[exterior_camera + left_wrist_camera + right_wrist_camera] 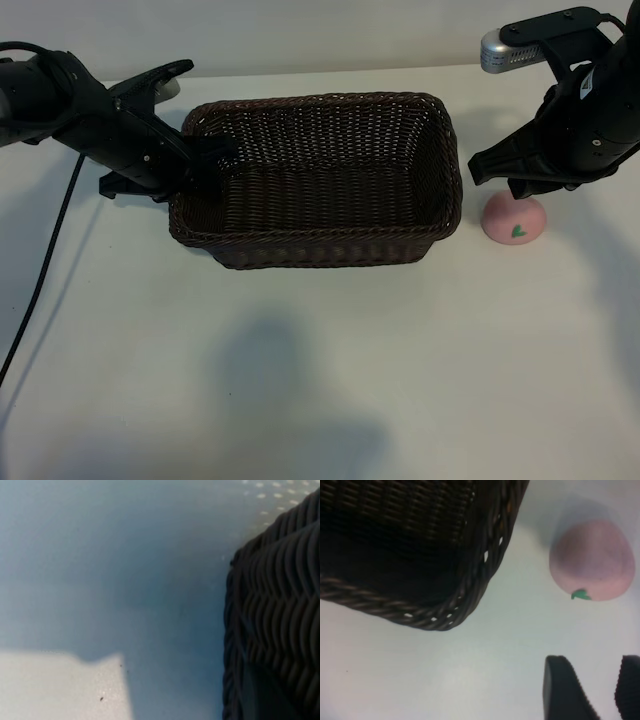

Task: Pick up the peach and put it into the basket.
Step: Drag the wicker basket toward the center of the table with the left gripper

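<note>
Seen from the exterior view, the peach point(514, 219) is found on the worktop point(320, 360) just beside the basket's point(318, 180) short wall, on the right arm's side, untouched. The right end effector point(512, 188) hangs just above it, part-open and empty. The left end effector point(205, 165) is set at the basket's opposite end, narrowly parted; whether the rim is gripped cannot be told. Nothing is seen inside the basket.

From the left wrist view, only the basket's woven wall point(280, 610) and bare worktop are shown.

From the right wrist view, the peach point(592, 560) lies apart from the basket's corner point(470, 595). It is judged light, smooth and apt to roll, so opposite sides at its widest girth should be taken.
</note>
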